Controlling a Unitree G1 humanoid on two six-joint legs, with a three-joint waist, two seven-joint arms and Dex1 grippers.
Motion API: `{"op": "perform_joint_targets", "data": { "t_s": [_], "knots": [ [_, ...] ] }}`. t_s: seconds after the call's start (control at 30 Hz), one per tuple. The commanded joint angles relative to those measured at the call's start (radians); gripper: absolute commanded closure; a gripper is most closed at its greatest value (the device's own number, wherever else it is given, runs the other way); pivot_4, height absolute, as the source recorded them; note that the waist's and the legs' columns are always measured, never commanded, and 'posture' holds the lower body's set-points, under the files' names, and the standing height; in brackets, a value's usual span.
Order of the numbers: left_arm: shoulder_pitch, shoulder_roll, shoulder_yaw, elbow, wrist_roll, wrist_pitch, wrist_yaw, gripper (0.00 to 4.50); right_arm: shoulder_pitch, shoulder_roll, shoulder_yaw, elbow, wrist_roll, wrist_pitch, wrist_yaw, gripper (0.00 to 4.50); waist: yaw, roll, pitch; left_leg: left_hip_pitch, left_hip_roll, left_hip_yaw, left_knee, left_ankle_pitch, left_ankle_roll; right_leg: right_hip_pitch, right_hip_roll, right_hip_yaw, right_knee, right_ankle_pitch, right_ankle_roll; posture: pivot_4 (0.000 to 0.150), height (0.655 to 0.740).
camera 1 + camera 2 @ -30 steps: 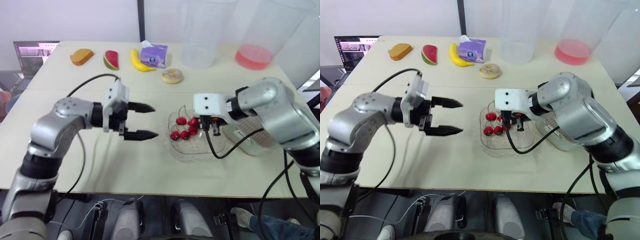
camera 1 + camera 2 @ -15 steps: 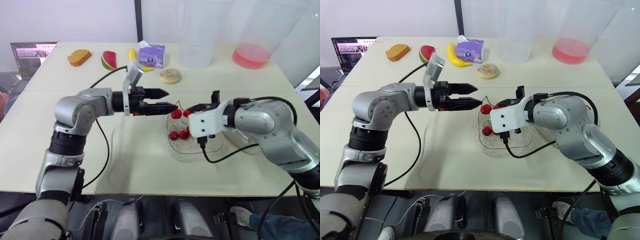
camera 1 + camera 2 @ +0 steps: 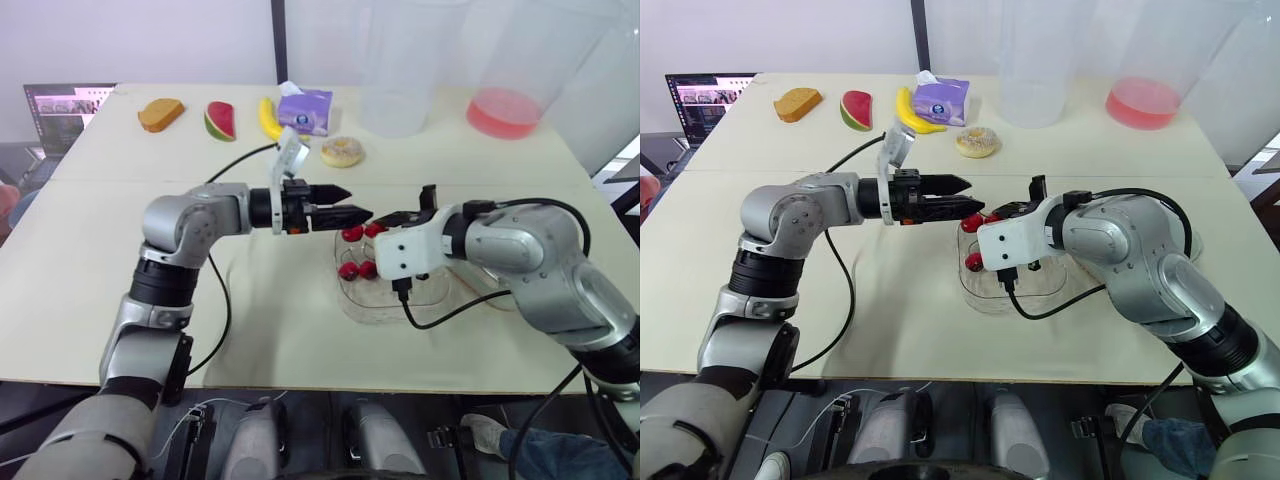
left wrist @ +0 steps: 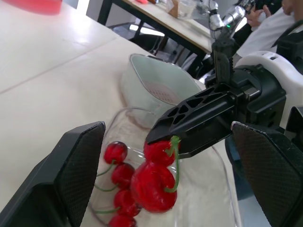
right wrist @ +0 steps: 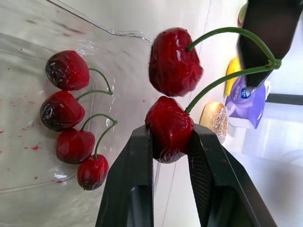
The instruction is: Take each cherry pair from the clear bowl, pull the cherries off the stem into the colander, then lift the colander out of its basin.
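Cherry pair is held in the air at the centre of the head frames, just over the far-left rim of the clear bowl, which stands on the bench.

From the left of the frame, the left tool reaches in level, with its two fingers apart. In its own wrist view the pair sits in the gap between them, and I judge it grips nothing yet. At centre-right, the right tool is clamped on one cherry of the pair; the second cherry hangs free on its stem.

To do this step well, I would close the left tool on the green stem where the two branches meet, not on the fruit. Before I pull, I would first carry the pair over the colander, because a cherry that comes off here would drop back into the bowl. The pull should go along the stem, and the right squeeze should stay light so that the fruit is not crushed.

The right wrist view gives me the grip itself, the stem fork touching or just beside a left finger, and four loose cherries on the bowl floor. In the head views the right wrist covers these details. The left wrist view gives the colander sitting in its white basin just behind the bowl, a place that the right arm covers in the head views.
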Motion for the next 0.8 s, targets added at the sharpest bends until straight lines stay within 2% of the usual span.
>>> {"op": "perform_joint_targets", "data": {
  "t_s": [0.03, 0.1, 0.2, 0.43, 0.8],
  "knots": [
    [-0.011, -0.003, -0.003, -0.015, 0.006, -0.003, -0.003, 0.0, -0.004, 0.007, -0.039, -0.036, -0.017, -0.001, 0.009, 3.92, 0.0, 0.0, 0.0, 0.0, 0.0, 0.0, 0.0, 0.0, 0.0, 0.0, 0.0, 0.0, 0.0, 0.0, 0.0, 0.15, 0.74],
    [-0.011, -0.012, -0.002, -0.01, 0.006, -0.001, -0.001, 0.0, -0.005, 0.008, -0.039, -0.035, -0.02, -0.001, 0.013, 3.92, 0.0, 0.0, 0.0, 0.0, 0.0, 0.0, 0.0, 0.0, 0.0, 0.0, 0.0, 0.0, 0.0, 0.0, 0.0, 0.15, 0.74],
    [-0.019, -0.023, 0.009, 0.0, -0.001, 0.011, 0.007, 0.92, -0.004, 0.01, -0.041, -0.037, -0.024, 0.0, 0.022, 3.92, 0.0, 0.0, 0.0, 0.0, 0.0, 0.0, 0.0, 0.0, 0.0, 0.0, 0.0, 0.0, 0.0, 0.0, 0.0, 0.15, 0.74],
    [-0.028, -0.033, 0.019, 0.018, -0.002, 0.028, 0.017, 4.46, 0.007, 0.018, -0.048, -0.047, -0.034, 0.008, 0.035, 3.92, 0.0, 0.0, 0.0, 0.0, 0.0, 0.0, 0.0, 0.0, 0.0, 0.0, 0.0, 0.0, 0.0, 0.0, 0.0, 0.15, 0.74],
    [-0.032, -0.036, 0.019, 0.021, 0.002, 0.039, 0.02, 4.46, 0.023, 0.025, -0.058, -0.061, -0.038, 0.02, 0.048, 3.92, 0.0, 0.0, 0.0, 0.0, 0.0, 0.0, 0.0, 0.0, 0.0, 0.0, 0.0, 0.0, 0.0, 0.0, 0.0, 0.15, 0.74]
  ]
}}
